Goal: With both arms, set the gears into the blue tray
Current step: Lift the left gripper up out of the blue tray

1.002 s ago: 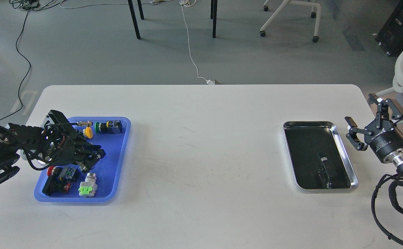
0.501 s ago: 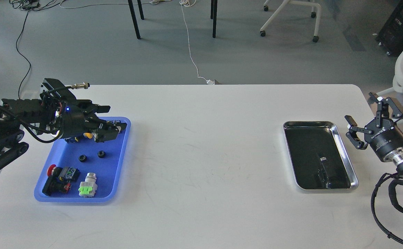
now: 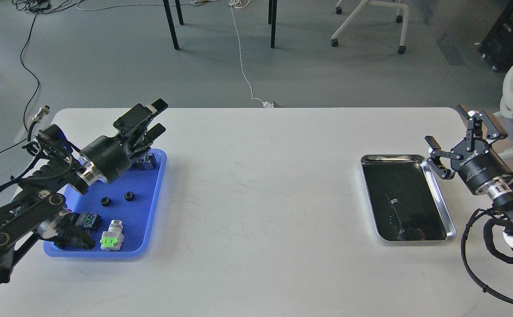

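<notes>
Two small black gears [image 3: 105, 201] [image 3: 129, 196] lie side by side on the floor of the blue tray [image 3: 150, 207] at the table's left. My left gripper [image 3: 159, 117] is raised above the tray's far right corner, pointing away from me. It is open, with nothing between its fingers. My right gripper [image 3: 452, 134] hovers at the right end of the table, just past the far right corner of a steel tray. It is also open and holds nothing.
Coloured push-button switches share the blue tray: a green and silver one [image 3: 112, 237] near the front, a dark one [image 3: 90, 220] beside it, another [image 3: 147, 160] under my left wrist. The shiny steel tray [image 3: 442, 198] lies at the right. My left forearm covers the blue tray's left side.
My left gripper has lifted out of the blue tray and swung up and to the right, leaving two gears on the tray floor. The right gripper has shifted slightly up and left.
</notes>
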Controlling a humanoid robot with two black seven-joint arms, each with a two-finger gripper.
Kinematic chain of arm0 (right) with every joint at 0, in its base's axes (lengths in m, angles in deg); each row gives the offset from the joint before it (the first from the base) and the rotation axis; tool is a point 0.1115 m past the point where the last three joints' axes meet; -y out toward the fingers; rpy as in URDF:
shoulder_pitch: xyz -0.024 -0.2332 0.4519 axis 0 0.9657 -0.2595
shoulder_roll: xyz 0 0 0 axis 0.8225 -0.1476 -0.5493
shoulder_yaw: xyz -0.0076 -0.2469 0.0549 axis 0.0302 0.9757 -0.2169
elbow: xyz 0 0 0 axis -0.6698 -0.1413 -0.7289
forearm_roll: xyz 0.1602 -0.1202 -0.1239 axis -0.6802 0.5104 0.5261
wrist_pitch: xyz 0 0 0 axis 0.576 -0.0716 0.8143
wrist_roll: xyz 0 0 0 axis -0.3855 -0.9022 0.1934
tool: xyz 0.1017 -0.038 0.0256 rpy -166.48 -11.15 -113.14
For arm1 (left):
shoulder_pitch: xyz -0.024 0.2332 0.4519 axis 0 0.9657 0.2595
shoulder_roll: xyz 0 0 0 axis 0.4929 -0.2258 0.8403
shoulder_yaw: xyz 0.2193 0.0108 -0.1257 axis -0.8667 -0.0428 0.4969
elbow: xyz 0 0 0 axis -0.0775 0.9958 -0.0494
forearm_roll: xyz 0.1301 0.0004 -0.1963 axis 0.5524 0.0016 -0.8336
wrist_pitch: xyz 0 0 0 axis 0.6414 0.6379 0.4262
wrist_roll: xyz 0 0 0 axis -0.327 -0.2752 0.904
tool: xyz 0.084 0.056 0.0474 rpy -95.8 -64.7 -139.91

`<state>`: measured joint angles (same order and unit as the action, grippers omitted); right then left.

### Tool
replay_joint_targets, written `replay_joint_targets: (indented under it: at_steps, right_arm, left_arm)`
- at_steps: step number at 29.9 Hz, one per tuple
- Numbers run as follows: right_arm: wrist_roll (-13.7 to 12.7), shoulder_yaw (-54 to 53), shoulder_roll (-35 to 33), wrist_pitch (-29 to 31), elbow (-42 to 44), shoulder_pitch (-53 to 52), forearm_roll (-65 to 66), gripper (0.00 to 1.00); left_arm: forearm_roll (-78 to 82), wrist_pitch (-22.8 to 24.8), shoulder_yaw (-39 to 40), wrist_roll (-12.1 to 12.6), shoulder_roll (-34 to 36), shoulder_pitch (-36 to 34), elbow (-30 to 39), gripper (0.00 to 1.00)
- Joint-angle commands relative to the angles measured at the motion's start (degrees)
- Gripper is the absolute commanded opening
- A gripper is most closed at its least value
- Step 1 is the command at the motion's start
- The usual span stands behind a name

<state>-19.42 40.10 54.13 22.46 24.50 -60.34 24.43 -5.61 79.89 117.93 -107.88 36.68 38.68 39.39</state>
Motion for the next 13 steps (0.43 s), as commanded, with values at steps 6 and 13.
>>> replay_joint_targets:
  at_steps: [6, 13]
  right_arm:
    - [0.00, 0.61, 1.36, 0.00, -1.50, -2.89, -0.18, 0.99]
    - [0.00, 2.28, 3.56, 0.00, -1.51, -3.16, -0.09, 0.99]
  left_arm:
    - [-14.42, 7.99, 12.24, 1.77, -3.78, 6.58, -2.22, 0.98]
    - [-18.56, 12.23, 17.35, 6.98, -5.02, 7.99, -3.28, 0.98]
